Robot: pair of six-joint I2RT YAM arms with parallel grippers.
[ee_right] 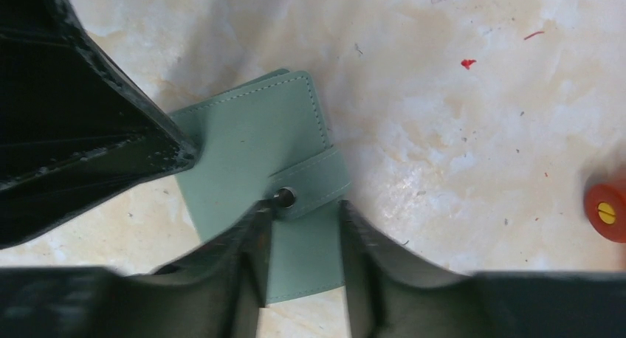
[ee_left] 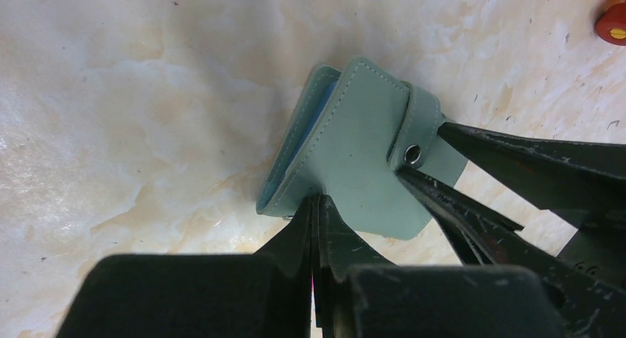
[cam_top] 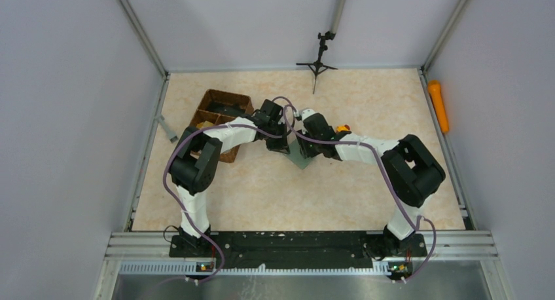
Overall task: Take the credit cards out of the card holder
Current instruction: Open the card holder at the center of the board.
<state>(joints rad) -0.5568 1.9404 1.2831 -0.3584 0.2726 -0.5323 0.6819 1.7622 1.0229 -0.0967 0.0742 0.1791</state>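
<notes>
The grey-green card holder lies folded at mid-table, with its snap strap fastened. My left gripper is shut on the holder's left edge. My right gripper is open. Its fingers straddle the strap end of the holder, and one tip touches the snap button. The right gripper's fingers also show in the left wrist view. From above, both grippers meet over the holder. No credit cards show; only a blue-grey inner edge shows.
A brown wicker tray stands behind the left arm. A small orange-red toy lies just right of the holder. An orange cylinder lies by the right wall. A small tripod stands at the back.
</notes>
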